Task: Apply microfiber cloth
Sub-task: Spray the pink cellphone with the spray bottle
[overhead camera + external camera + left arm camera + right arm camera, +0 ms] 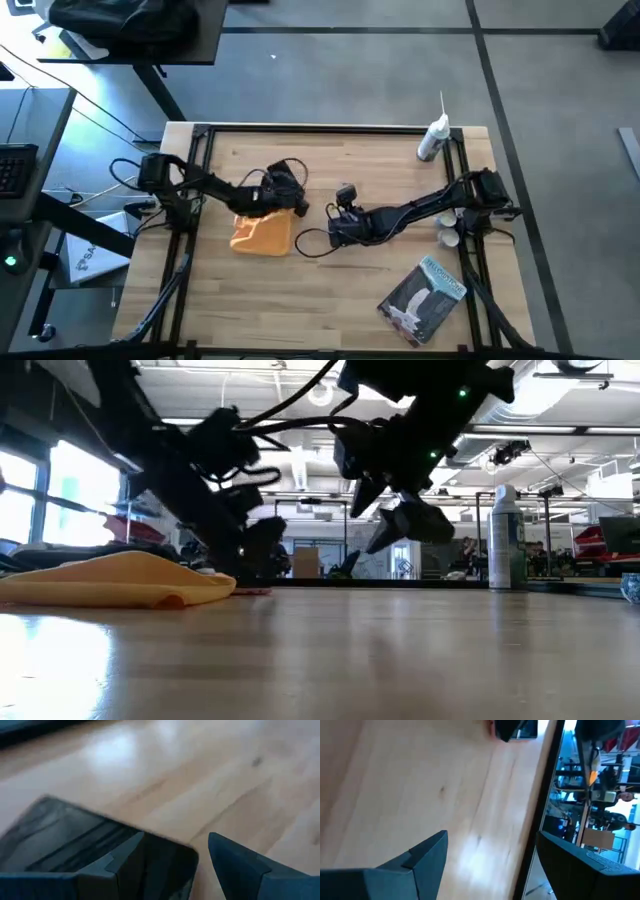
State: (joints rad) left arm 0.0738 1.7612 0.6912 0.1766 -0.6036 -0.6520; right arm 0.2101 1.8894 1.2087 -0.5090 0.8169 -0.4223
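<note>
The wooden table (330, 300) is pale butcher-block with a dark frame along its edges, standing on grey floor beside a desk with a keyboard (14, 170) at the left; the low view looks past it into a bright open workshop with windows and ceiling lights. The microfiber cloth (262, 233), orange-yellow and rumpled, lies left of centre, and the left gripper (283, 196) sits low just beyond its far edge, its fingers held narrowly apart over a flat black phone (75, 845); whether they grip it cannot be told. The right gripper (345, 208) hangs above bare wood near the table's middle, its fingers spread wide and empty. A white spray bottle (433, 137) stands upright at the far right edge, and a grey-blue printed packet (424, 297) lies at the near right corner, its printing unreadable. Open wood lies along the near side and between the packet and the arms.
</note>
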